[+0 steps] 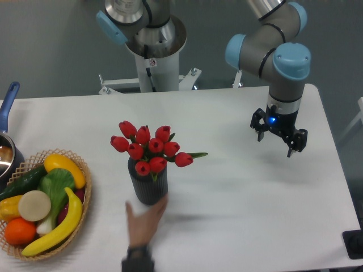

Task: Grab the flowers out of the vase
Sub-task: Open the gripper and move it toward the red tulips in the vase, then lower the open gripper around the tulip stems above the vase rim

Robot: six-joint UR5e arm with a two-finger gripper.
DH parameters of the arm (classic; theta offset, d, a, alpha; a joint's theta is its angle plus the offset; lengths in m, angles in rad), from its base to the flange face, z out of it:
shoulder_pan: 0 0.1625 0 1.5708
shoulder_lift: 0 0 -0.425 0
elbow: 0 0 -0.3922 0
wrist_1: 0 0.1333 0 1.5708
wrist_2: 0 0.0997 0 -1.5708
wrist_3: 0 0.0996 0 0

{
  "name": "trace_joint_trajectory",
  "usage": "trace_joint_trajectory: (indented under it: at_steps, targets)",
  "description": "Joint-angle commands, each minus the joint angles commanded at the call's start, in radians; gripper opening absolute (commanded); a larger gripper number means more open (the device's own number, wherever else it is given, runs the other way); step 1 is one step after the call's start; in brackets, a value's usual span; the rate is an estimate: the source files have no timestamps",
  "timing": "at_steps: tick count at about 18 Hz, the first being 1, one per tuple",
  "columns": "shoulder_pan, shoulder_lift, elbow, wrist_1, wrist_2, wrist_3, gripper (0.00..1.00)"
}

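Note:
A bunch of red tulip flowers [148, 147] stands in the dark grey ribbed vase [148, 183] at the front centre-left of the white table. A human hand [143, 220] touches the vase's base from the near side. My gripper [278, 141] hangs open above the table at the right, far from the flowers, with nothing between its fingers.
A wicker basket [85, 195] holding colourful fruit and vegetables sits at the front left. A pot with a blue handle [8, 105] pokes in at the left edge. The arm's base [153, 51] stands behind the table's far edge.

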Motion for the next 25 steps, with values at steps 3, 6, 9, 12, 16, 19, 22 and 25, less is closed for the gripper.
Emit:
trace_joint_trajectory:
  at_steps: [3,6,9,12,16,19,22,25]
  targets:
    - [0.000,0.000,0.000,0.002,-0.002,0.000,1.00]
    - [-0.002,-0.005,0.005,0.005,-0.034,-0.005,1.00]
    - [0.014,-0.003,0.005,0.006,-0.219,-0.034,1.00]
    - [0.020,0.000,-0.008,0.008,-0.397,-0.051,1.00]
    - [-0.006,0.005,-0.047,0.011,-0.485,-0.054,1.00]
    - [-0.060,0.003,-0.034,0.011,-0.505,-0.102,1.00]
    - [-0.060,0.003,-0.038,0.011,-0.638,-0.117,1.00]
    - [-0.063,-0.005,-0.052,0.011,-0.825,-0.118,1.00]
